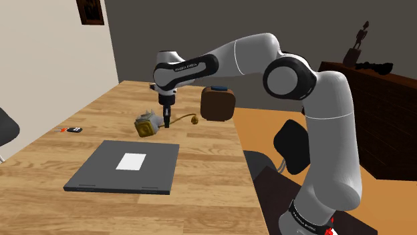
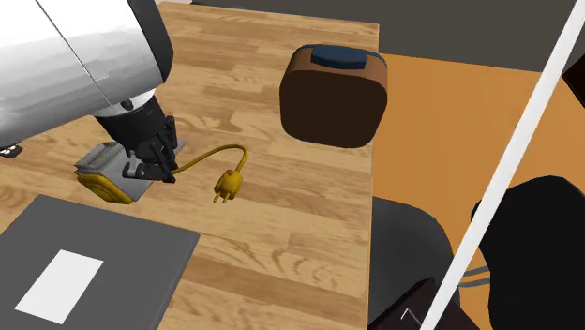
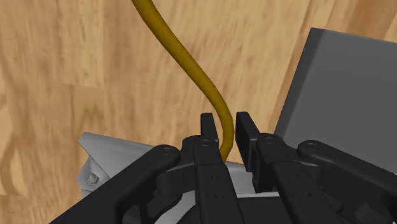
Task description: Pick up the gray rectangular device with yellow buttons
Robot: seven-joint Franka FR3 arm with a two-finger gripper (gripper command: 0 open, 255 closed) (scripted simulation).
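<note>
Shoulder view, writing: small white lettering on the dark band of the arm (image 1: 240,57) nr the wrist, & again low on its base; too small to read.
Label-like patch: plain white rectangle (image 1: 131,161) on a flat dark grey slab (image 1: 100,172).
End effector (image 3: 226,121): fingers almost together, closed on the yellow cord (image 2: 211,157) right where it leaves the device; in wrist view the cord runs up btwn the two tips.
Device (image 2: 101,164): grey rectangular body w/ yellow underside, directly under the end effector, nr the slab's far edge. It sits tilted; cannot tell if it touches the wood. Buttons not made out.
Plug (image 2: 230,185): yellow, at the cord's free end, lying on the wood btwn device & case.
Worktop (image 1: 200,200): light wood planks w/ clear grain.
Case (image 2: 328,103): brown, rounded corners, blue top (image 2: 342,58), at the worktop's edge on the second exterior view's right.
Small item (image 1: 77,129): black w/ a red-orange bit, toward the shoulder view's left, well apart from the device.
Room: beige wall (image 1: 40,67) w/ dark framed picture (image 1: 90,10); dark grey wall behind the arm; orange floor (image 1: 260,130); dark wood cabinet (image 1: 381,127) w/ a figurine (image 1: 359,40) on top; black chair (image 1: 294,147) beside the stand.
</note>
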